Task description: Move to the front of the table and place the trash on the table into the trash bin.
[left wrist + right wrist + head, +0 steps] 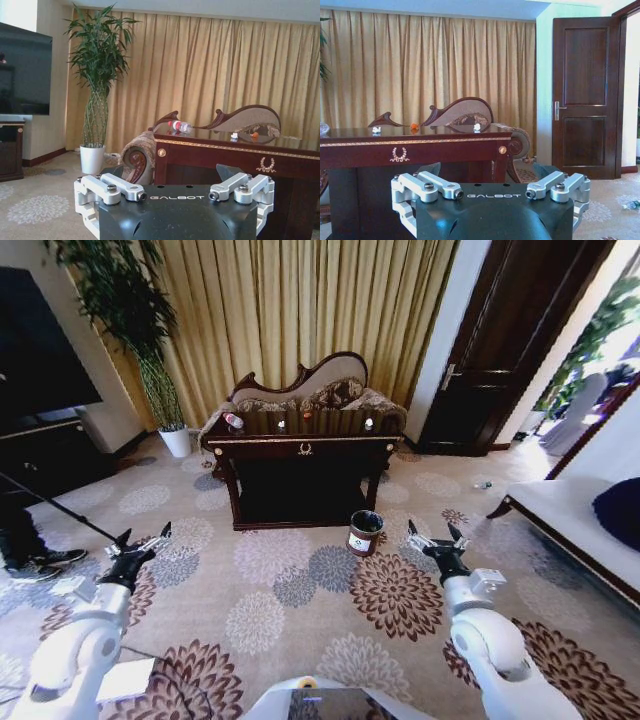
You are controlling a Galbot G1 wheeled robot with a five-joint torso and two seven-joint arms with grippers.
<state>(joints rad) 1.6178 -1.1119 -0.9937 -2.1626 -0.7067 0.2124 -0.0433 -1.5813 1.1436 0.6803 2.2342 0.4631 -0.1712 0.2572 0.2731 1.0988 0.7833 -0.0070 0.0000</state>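
The robot sat on the flowered carpet [300, 590] a fair way back from the table [300, 450], both arms held out low in front of it. The left pincer [140, 545] hung over the carpet off to the left with its fingers spread apart and nothing between them, and the right pincer [436, 538] mirrored it on the right, fingers also apart and empty. The table stood straight ahead, up against a carved-back sofa [320, 385] and gold curtains [300, 300]. The trash was all up on the tabletop: a bottle [234, 421] with a red label lay on its side near the table's left end, a white scrap [281, 425] sat a bit right of it, a tiny orange scrap [307, 417] near the middle, and another white scrap [368, 424] toward the right end. From the left wrist view the bottle [179, 126] was lying at the near corner, with a white scrap [234, 135] and the orange bit [255, 134] close together farther along. The right wrist view caught a white scrap [376, 129], the orange one [414, 126] and another white scrap [477, 127] along the top. The bin [364, 533] stood on the carpet just in front of the table's right front leg, nearer the right pincer than the left one. A potted plant [130, 310] stood in the left corner, a dark door [520, 330] on the right.
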